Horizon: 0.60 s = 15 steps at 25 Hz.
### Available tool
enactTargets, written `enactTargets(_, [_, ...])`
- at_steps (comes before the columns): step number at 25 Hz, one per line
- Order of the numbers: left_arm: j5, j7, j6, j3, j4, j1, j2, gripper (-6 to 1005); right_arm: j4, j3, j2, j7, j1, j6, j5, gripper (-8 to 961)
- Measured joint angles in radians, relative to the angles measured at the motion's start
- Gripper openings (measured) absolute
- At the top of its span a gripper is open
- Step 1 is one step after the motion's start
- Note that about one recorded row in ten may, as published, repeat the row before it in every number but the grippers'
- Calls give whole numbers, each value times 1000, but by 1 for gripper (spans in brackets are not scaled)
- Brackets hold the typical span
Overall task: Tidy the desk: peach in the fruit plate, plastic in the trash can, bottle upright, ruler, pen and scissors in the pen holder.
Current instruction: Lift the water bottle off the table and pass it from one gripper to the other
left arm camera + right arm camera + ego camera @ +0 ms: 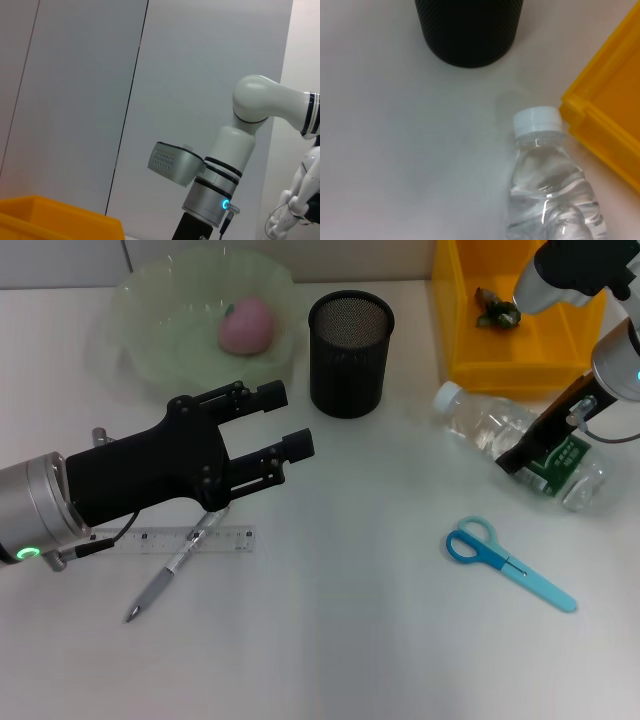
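The pink peach (246,325) lies in the pale green fruit plate (150,355) at the back left. The black mesh pen holder (350,355) stands empty at the back centre and also shows in the right wrist view (469,30). A crumpled plastic scrap (497,310) lies in the yellow trash can (470,350). The clear bottle (480,420) lies on its side, its white cap towards the holder. My right gripper (520,455) is down across the bottle's labelled middle. My left gripper (283,420) hovers open above the ruler (225,538) and pen (165,580). Blue scissors (500,560) lie front right.
The bottle (545,185) has its cap close to the trash can's corner (605,125). The pen lies slanted across the ruler. In the left wrist view only a wall, the trash can's edge (50,220) and my right arm (220,200) show.
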Motion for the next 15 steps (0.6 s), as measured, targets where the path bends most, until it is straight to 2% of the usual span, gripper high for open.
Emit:
enactTargets(9, [-2, 0, 0, 0, 0, 0, 0, 662, -12, 2, 1, -11, -13, 1, 32, 765])
enactTargets(15, [-2, 0, -1, 0, 0, 2, 0, 659, -146, 1, 2, -21, -77, -26, 134, 766])
